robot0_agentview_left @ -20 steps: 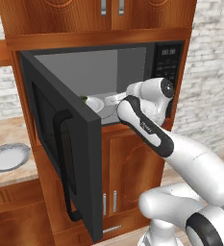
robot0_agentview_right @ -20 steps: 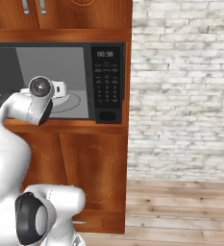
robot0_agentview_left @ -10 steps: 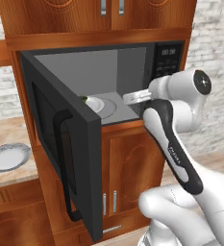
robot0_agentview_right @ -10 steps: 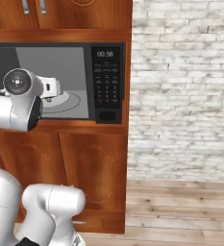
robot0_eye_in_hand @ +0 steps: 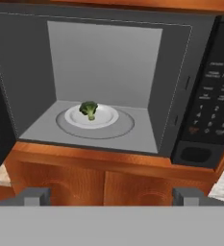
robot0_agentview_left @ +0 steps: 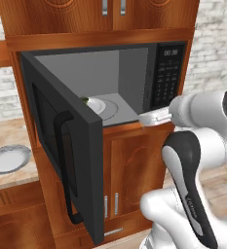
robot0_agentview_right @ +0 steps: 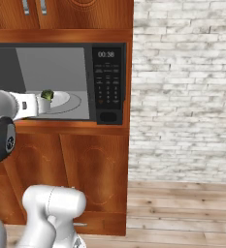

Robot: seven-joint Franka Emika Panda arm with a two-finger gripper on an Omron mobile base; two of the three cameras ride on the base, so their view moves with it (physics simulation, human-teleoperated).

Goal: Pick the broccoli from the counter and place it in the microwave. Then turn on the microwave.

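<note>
Broccoli (robot0_eye_in_hand: 89,109) sits on microwave (robot0_eye_in_hand: 190,91) turntable, claw (robot0_eye_in_hand: 111,196) wide open and empty outside, door (robot0_agentview_left: 61,146) wide open to its left.

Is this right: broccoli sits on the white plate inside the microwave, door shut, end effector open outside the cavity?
Not quite. The microwave door stands wide open, as the left base view shows. The rest holds: the broccoli sits on the white plate, and the end effector is open outside.
</note>
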